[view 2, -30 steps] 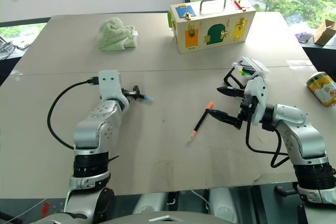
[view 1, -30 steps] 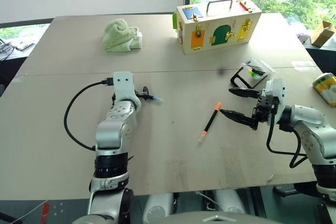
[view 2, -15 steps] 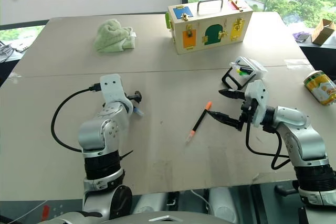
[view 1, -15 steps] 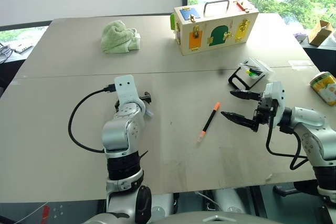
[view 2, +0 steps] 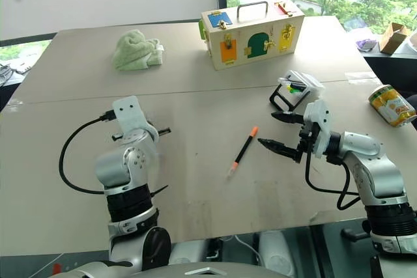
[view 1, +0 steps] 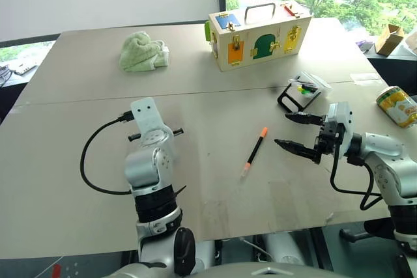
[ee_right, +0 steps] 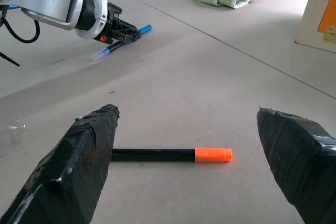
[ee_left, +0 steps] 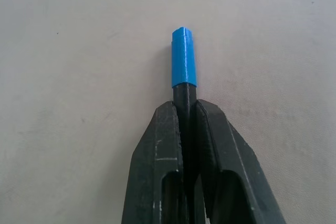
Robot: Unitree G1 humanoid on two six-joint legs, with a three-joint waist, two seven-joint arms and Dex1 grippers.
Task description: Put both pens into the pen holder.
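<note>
Far left on the surface (view 1: 58, 161): left gripper (ee_left: 185, 109) clenched on the blue-ended pen (ee_left: 184, 64), fingers (ee_left: 157, 150) pinching the black barrel just behind the blue end, which juts out past the tips. Thin, round barrel caught only near the tips, so likely to pivot or slide out during a swing across toward the pen holder (view 1: 301, 91), which sits well apart, over on the right. Also a long crossing with the orange-capped pen (view 1: 253, 152) lying loose in the middle, directly on that path; a low carry risks knocking it and rolling it away. Further right: right gripper (view 1: 294, 132) spread wide and holding nothing, hovering just beside the orange pen's capped end, between the pen and the holder. Closing from there without lining up over the barrel risks pushing the pen sideways rather than trapping it. Small, light holder near the wooden box (view 1: 259, 31), easily tipped or shoved by a misjudged drop, and both arms converging there risks a collision.
</note>
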